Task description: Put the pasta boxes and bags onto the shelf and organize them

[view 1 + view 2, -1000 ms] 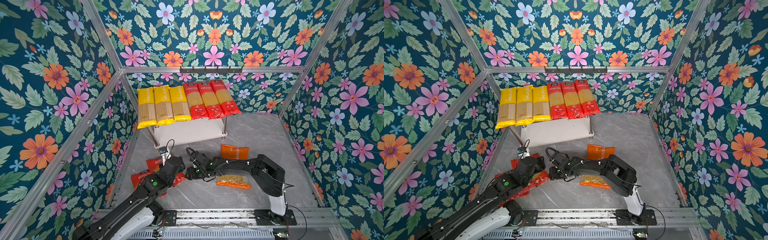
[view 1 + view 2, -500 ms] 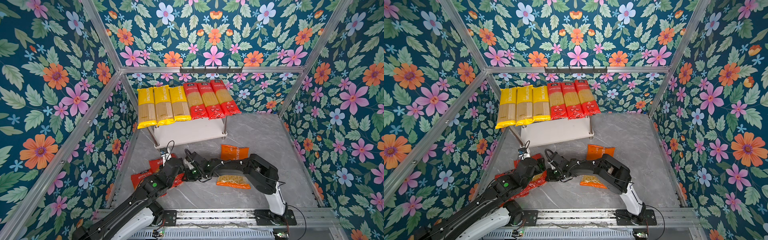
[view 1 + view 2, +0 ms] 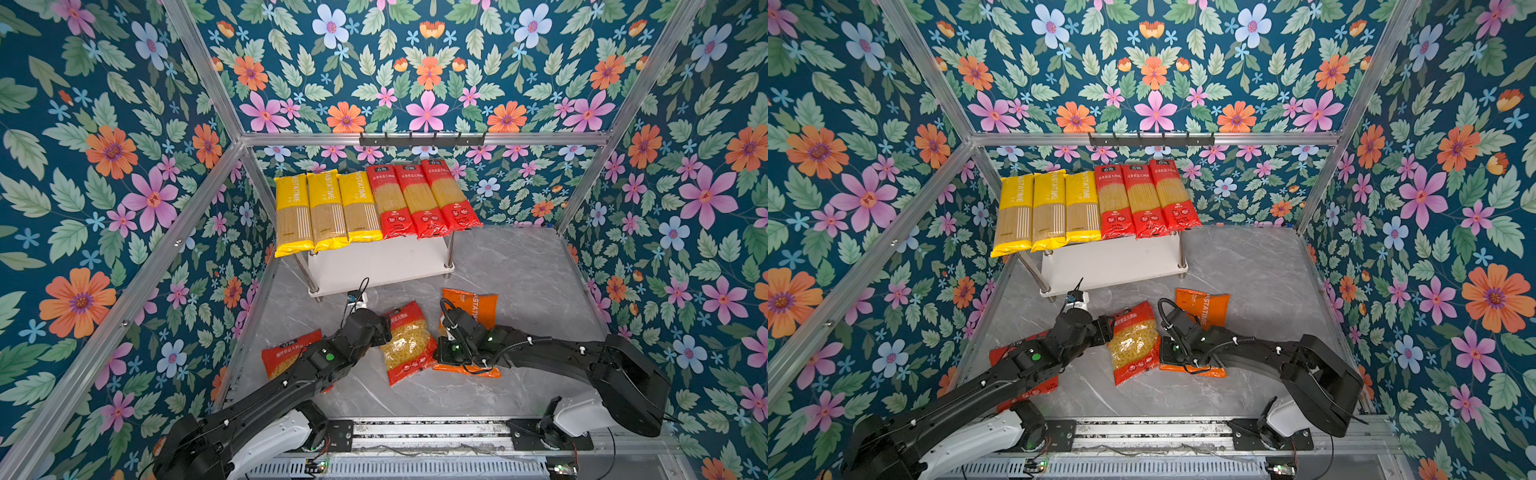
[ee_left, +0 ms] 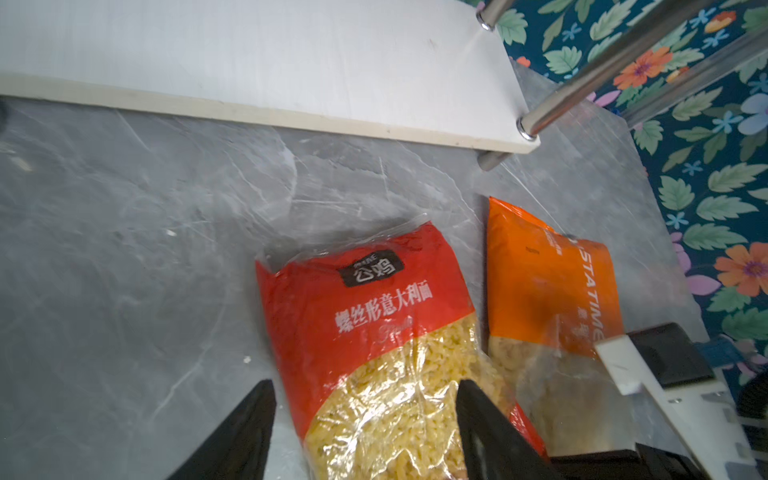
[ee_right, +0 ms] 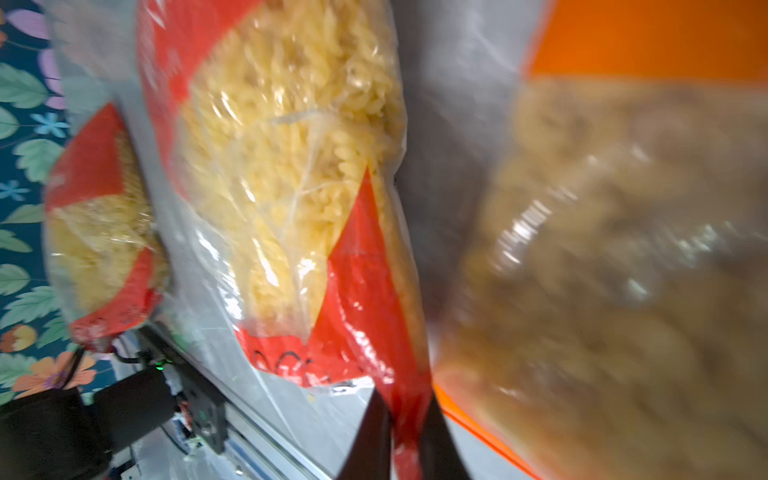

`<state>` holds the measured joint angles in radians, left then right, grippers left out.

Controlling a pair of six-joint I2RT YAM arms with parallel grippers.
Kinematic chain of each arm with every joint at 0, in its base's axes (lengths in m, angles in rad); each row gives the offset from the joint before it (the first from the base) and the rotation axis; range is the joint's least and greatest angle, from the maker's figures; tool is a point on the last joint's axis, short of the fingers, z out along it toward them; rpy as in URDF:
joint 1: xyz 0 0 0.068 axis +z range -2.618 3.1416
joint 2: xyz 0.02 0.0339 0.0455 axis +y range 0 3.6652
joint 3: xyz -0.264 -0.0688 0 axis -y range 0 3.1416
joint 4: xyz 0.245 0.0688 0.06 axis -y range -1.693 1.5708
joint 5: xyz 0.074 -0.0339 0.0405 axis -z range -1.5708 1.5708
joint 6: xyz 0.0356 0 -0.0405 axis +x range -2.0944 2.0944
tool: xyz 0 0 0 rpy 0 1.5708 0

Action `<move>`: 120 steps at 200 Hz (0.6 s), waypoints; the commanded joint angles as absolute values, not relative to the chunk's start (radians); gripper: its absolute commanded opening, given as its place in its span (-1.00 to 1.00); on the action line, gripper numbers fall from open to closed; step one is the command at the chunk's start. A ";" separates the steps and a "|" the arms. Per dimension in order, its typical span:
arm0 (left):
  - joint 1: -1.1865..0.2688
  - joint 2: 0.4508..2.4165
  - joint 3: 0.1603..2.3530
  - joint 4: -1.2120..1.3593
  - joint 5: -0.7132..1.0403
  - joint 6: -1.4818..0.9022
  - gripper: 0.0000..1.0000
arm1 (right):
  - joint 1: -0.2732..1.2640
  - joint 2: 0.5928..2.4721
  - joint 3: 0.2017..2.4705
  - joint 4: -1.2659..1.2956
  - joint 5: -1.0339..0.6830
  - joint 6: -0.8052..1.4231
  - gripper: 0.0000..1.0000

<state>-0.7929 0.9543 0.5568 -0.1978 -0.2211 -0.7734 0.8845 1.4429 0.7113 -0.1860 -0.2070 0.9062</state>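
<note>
Left fingers (image 4: 249, 432) spread wide over red curly-pasta bag (image 4: 374, 353), flat on worktop (image 4: 124, 249) near shelf (image 4: 291, 62). Right fingers (image 5: 372, 436) pinch same bag's edge. Orange bag (image 3: 471, 307) lies just beside, on its right. Six spaghetti packs (image 3: 361, 208) line shelf's top board.

Both top views are bright and evenly lit from overhead, sharp throughout, though the wide lens splays the floral walls (image 3: 124, 166) outward at the edges. The grey floor (image 3: 519, 270) has a soft sheen and only faint shadows beside the arms. The lower board of the shelf (image 3: 382, 266) looks slightly dimmer under the packs above it. In the left wrist view the red pack (image 4: 374, 332) is crisp, and its clear film throws white glare. The right wrist view is smeared by motion blur, and the orange pack (image 5: 623, 249) is dull and the most out of focus.
</note>
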 commanded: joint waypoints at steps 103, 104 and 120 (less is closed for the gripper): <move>-0.680 0.903 0.223 0.187 0.113 -0.940 0.68 | 0.758 1.585 0.939 -0.237 -0.221 0.804 0.47; -0.680 0.908 0.223 0.190 0.113 -0.938 0.68 | 0.757 1.587 0.939 -0.234 -0.223 0.805 0.47; -0.680 0.971 0.214 0.237 0.110 -0.920 0.65 | 0.759 1.623 0.954 -0.225 -0.230 0.810 0.48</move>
<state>-0.6815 0.9134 0.2249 0.0677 0.0761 -0.9207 0.7563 1.5879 0.9363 -0.2729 -0.2111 0.8021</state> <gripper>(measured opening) 0.837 0.738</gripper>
